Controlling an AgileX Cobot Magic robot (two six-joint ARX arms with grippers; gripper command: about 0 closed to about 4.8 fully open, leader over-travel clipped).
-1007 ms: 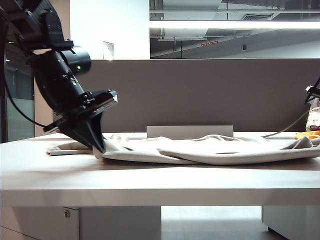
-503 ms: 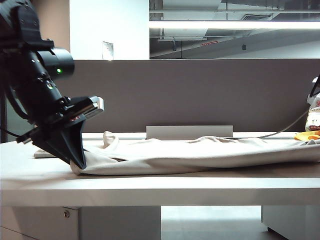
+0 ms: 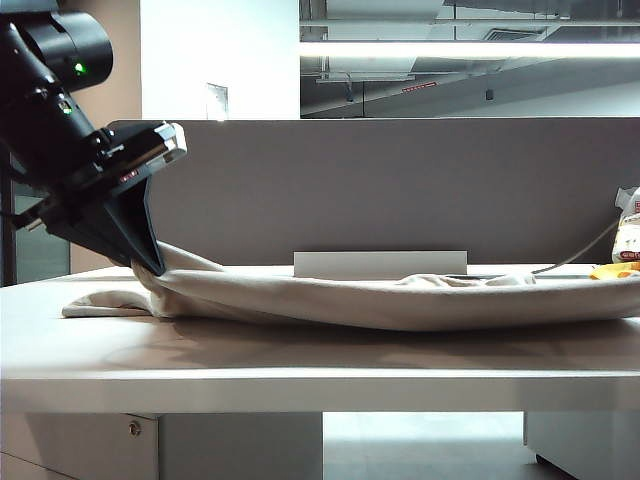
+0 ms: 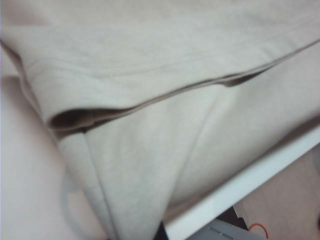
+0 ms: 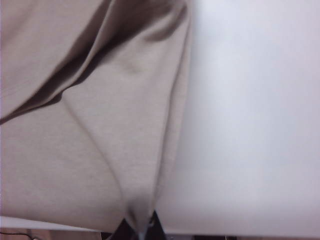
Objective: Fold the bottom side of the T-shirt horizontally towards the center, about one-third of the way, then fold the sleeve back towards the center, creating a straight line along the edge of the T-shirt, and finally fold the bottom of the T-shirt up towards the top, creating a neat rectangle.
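Your left gripper (image 3: 152, 265) is hanging above the left end of the white table (image 3: 300, 375), jaws pressed together and pinching the T-shirt (image 3: 400, 300). From those fingertips the beige cloth is sloping down and away to the right, running in a long low ridge across the tabletop towards the far right edge of the exterior view. Just below and left of the gripper, a flat flap of the same cloth is lying on the table. In your left wrist view, the bottom of the T-shirt (image 4: 165, 65), its hemmed edge with stitch lines, is draping over a lower layer of fabric, with the table's edge showing beyond it.

Your right gripper (image 5: 145, 231) is out of sight in the exterior view. In its own wrist view, its dark fingertips are pinched shut on a gathered point of the T-shirt, the cloth is fanning out from the tips, and bare tabletop is lying beside it
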